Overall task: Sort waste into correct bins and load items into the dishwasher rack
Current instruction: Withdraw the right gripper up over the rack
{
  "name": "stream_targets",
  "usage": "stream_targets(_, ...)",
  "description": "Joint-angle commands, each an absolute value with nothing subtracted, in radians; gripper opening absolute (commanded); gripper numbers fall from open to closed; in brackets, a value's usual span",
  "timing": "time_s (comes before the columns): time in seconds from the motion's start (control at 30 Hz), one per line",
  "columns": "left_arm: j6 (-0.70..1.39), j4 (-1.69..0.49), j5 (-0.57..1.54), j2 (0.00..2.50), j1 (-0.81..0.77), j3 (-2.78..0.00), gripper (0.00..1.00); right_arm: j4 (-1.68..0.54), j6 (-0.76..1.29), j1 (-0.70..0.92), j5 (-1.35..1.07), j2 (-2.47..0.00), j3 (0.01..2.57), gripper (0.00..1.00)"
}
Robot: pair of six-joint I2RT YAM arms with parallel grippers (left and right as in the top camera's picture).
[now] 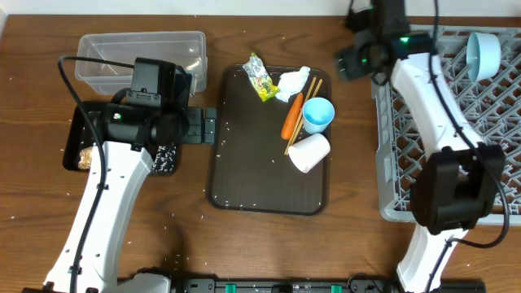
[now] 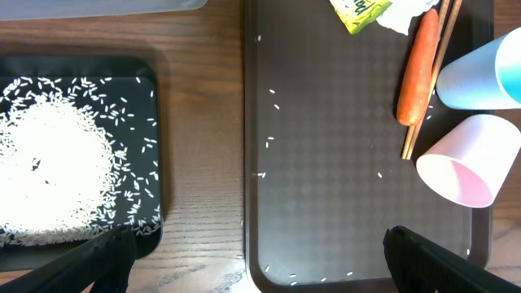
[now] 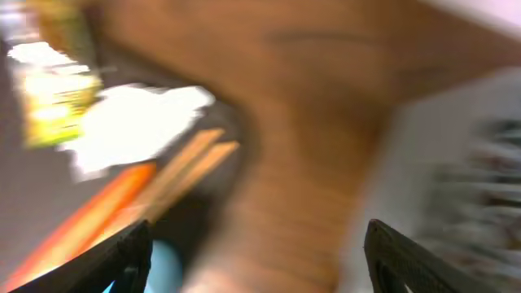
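Observation:
White rice (image 2: 49, 171) lies heaped in the black tray (image 2: 156, 163), with a brown lump (image 1: 81, 159) at its left end. On the brown serving tray (image 1: 260, 163) lie a green-yellow wrapper (image 1: 260, 77), a white tissue (image 1: 293, 83), a carrot (image 1: 291, 116), chopsticks (image 1: 303, 114), a blue cup (image 1: 317, 114) and a pink cup (image 1: 309, 152) on its side. My left gripper (image 2: 260, 260) hangs open over the gap between the black tray and the serving tray. Between the serving tray and the grey rack (image 1: 383, 163), my right gripper (image 3: 256, 252) is open and holds nothing; its view is blurred.
The clear tub (image 1: 138, 57) stands at the back left, behind the black tray. A light blue dish (image 1: 482, 55) stands in the rack's far corner. Stray rice grains dot the wooden table and the serving tray.

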State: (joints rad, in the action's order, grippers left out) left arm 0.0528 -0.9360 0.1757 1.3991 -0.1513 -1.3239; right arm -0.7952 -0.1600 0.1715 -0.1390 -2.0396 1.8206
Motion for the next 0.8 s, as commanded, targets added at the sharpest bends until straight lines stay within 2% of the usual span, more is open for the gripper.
stream_targets(0.0,0.057,-0.939,0.163,1.405,-0.146,-1.339,0.98,-0.834,-0.085,0.208,-0.273,-2.060,1.816,0.79)
stream_targets(0.2,0.057,-0.938,0.163,1.405,-0.146,-1.339,0.98,-0.856,0.023,0.175,-0.252,-2.035,1.817,0.79)
stream_targets(0.33,0.058,-0.938,0.163,1.405,-0.146,-1.339,0.98,-0.875,0.056,0.150,-0.312,-2.031,1.817,0.74)
stream_targets(0.63,0.064,-0.933,0.171,1.405,-0.146,-1.339,0.98,-0.970,0.055,0.111,-0.315,-2.006,1.817,0.68)
stream_targets(0.77,0.127,-0.834,0.256,1.405,-0.147,-1.339,0.98,-1.001,0.046,0.050,-0.315,-1.962,1.817,0.68)
